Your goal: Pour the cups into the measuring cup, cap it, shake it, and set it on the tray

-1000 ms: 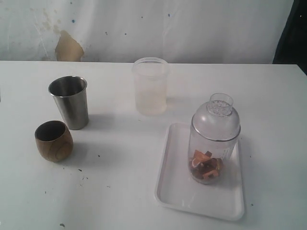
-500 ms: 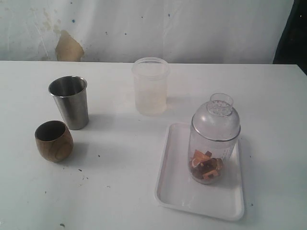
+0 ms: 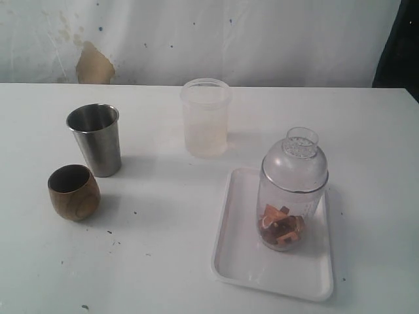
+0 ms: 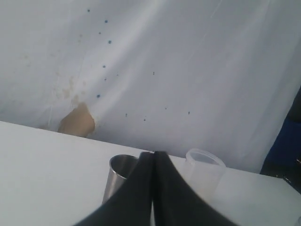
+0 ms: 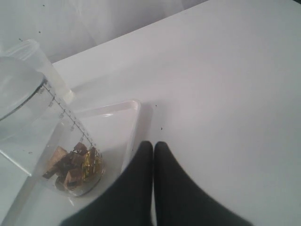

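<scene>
The clear measuring cup (image 3: 292,190) stands upright on the white tray (image 3: 252,268), with a domed clear cap on it and brown and orange pieces in its bottom. It also shows in the right wrist view, the measuring cup (image 5: 42,136) on the tray (image 5: 117,122). At the left of the table stand the steel tumbler (image 3: 95,139) and the brown wooden cup (image 3: 72,191). No arm appears in the exterior view. My left gripper (image 4: 153,154) is shut and empty, with the steel tumbler (image 4: 117,179) behind it. Beside the tray, my right gripper (image 5: 153,145) is also shut and empty.
A frosted translucent tub (image 3: 205,116) stands at the back middle of the white table; this tub (image 4: 203,174) also shows in the left wrist view. A white sheet with a brown stain (image 3: 93,64) hangs behind the table.
</scene>
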Available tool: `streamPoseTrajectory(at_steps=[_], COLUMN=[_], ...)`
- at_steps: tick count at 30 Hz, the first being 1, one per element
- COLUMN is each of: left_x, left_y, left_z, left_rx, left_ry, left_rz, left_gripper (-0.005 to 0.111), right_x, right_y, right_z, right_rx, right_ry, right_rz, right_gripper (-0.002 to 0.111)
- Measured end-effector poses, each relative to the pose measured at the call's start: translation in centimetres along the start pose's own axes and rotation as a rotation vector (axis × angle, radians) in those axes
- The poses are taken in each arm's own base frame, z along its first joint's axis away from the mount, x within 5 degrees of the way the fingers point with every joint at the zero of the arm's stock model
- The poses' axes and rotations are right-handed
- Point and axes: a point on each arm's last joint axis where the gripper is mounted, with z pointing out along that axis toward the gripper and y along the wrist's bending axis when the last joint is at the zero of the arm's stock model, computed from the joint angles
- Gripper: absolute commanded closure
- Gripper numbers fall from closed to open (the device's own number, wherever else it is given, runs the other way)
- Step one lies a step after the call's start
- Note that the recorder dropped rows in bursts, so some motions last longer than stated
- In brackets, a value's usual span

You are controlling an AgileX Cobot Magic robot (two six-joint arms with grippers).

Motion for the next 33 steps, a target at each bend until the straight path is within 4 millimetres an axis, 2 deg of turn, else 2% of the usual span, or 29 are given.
streamPoseTrajectory(at_steps=[9, 33], left_x=[1.8, 1.9], left_y=[0.7, 0.7], left_z=[0.6, 0.6], left_rx=[-0.011, -0.010], left_ry=[0.031, 0.027], left_rz=[0.004, 0.008], left_gripper=[0.107, 0.107], right_x=[0.0, 0.0], right_y=[0.0, 0.0], right_z=[0.0, 0.0], right_rx=[0.000, 0.000], right_ry=[0.000, 0.000], right_rz=[0.000, 0.002], right_gripper=[0.108, 0.108])
